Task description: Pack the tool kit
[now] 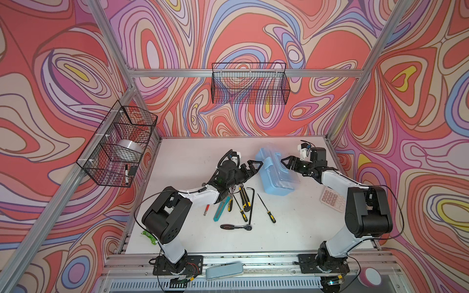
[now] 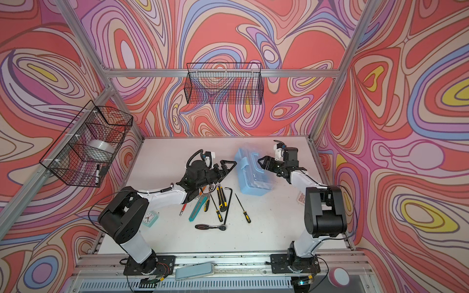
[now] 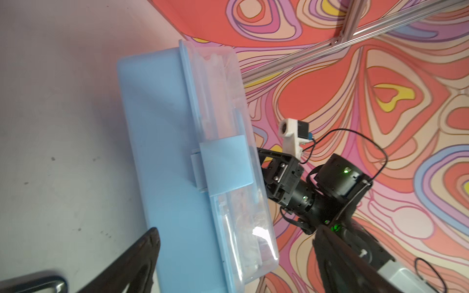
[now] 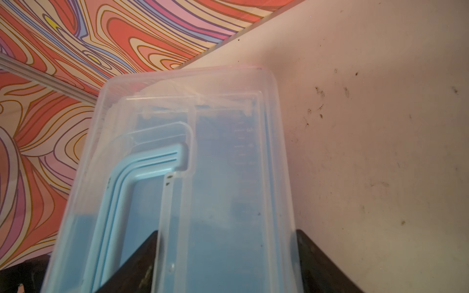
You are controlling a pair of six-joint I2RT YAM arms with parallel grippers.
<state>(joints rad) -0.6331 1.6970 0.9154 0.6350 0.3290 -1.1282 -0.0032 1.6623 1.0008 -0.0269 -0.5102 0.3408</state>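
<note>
The case [image 1: 278, 175] sits on the table [image 1: 193, 157], with the tools [image 1: 244, 200] loose just beside it. The left pincer [image 1: 255, 168] gapes empty beside the case's latch [image 3: 223, 162]. The right pincer [image 1: 285, 163] straddles the lid, jaws wide; clamped or not, I cannot tell. The case is probably light, stiff, slick plastic, so take the handle [image 4: 121, 192] or latch, not the flexing lid.

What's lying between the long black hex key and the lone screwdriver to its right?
Nothing: in both top views only bare white table separates the hex key from the screwdriver.
</note>
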